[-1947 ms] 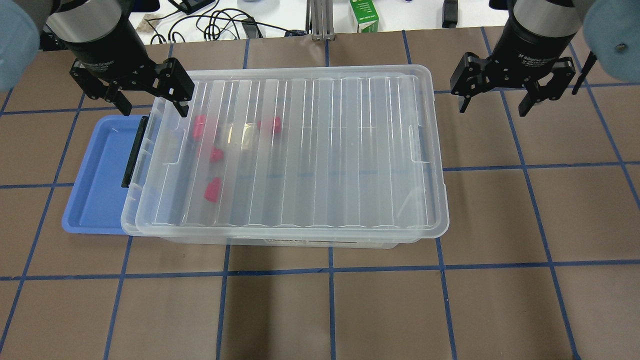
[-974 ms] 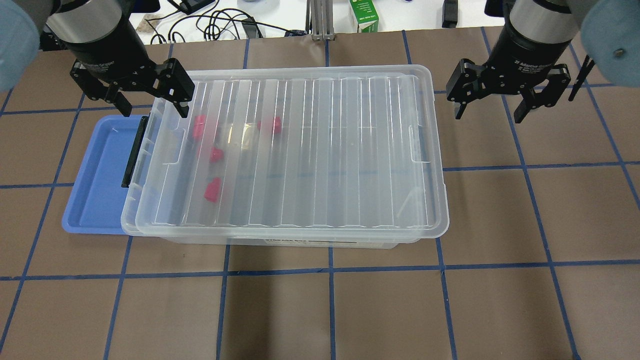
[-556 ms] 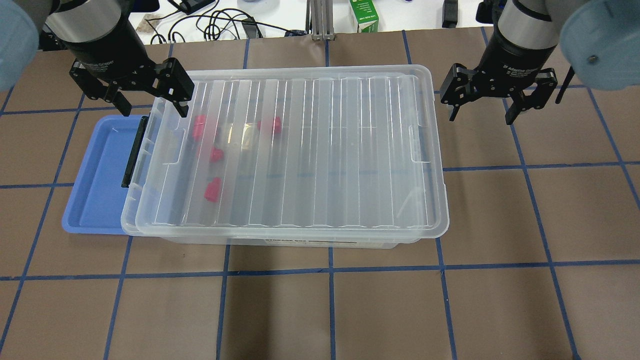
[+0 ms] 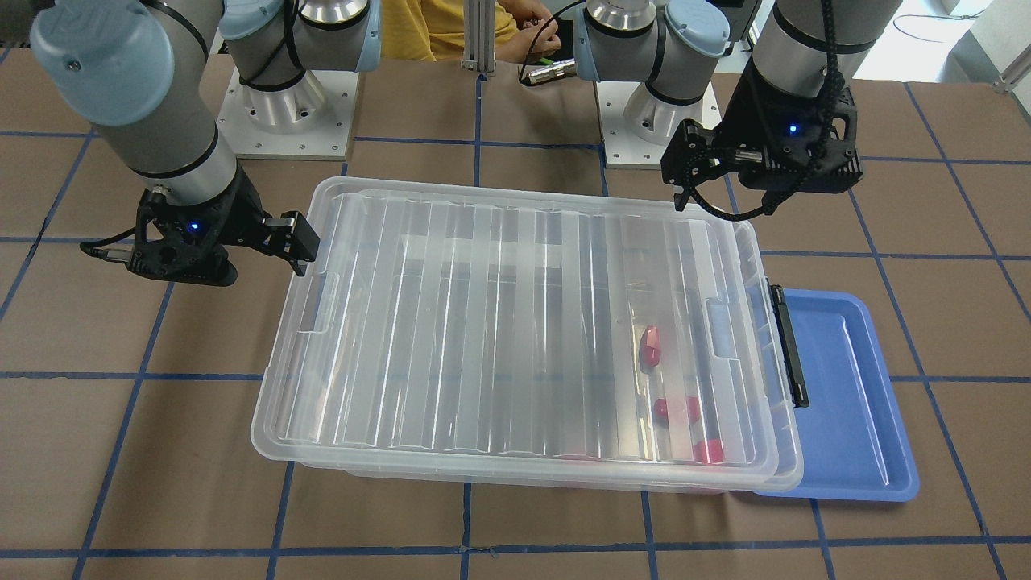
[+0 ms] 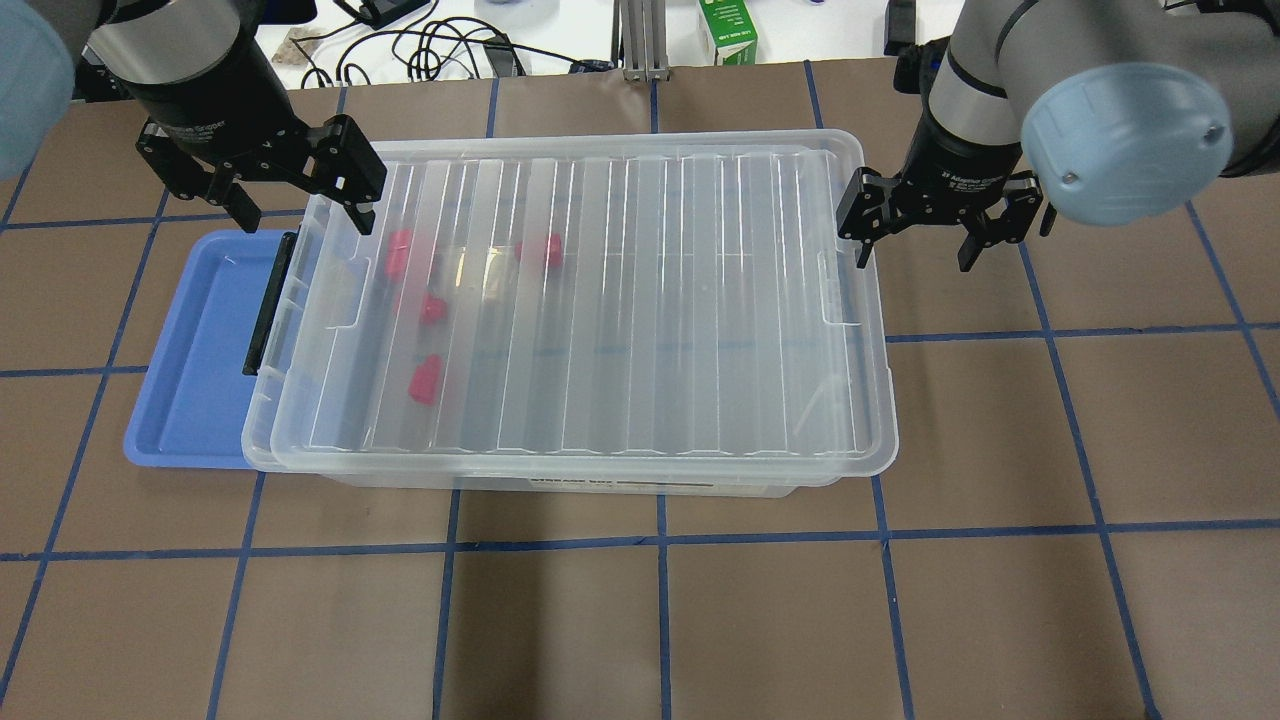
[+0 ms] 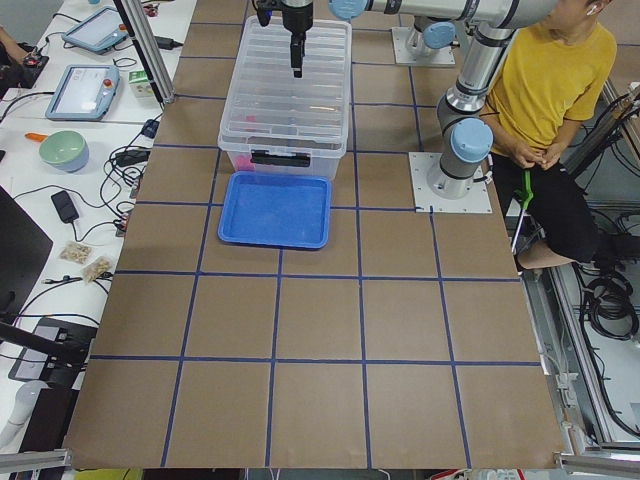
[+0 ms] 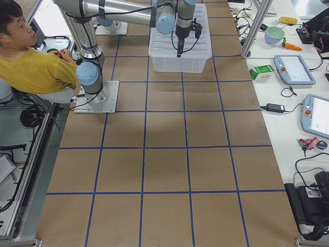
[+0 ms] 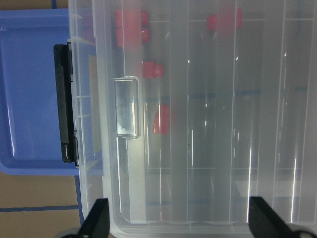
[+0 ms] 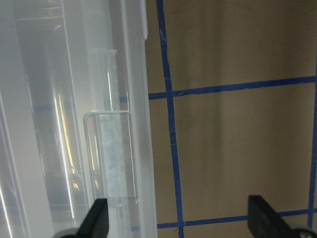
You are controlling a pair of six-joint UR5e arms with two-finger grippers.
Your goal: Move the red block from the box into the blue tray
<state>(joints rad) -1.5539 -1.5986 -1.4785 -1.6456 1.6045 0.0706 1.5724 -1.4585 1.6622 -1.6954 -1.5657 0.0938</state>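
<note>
Clear box (image 5: 620,300) lidded, your red blocks (image 5: 427,380) inside near its latch end.
Left gripper (image 5: 300,215) and right gripper (image 5: 915,255) hang, jaws spread, at the box's short ends; blue tray (image 5: 190,350) sits against the latch edge on the counter (image 5: 700,620).

White lettering on the black body of the right pincer (image 5: 913,262), just off the right short end of the box (image 5: 600,458), reads "2F Adaptive Gripper". The same line on the left pincer (image 5: 305,222), at the box's far left corner, is only partly legible, ending in "Gripper". Print on the green carton (image 5: 727,30) beyond the box's far side and on the label strip (image 5: 590,484) along its near wall is too small to read
</note>
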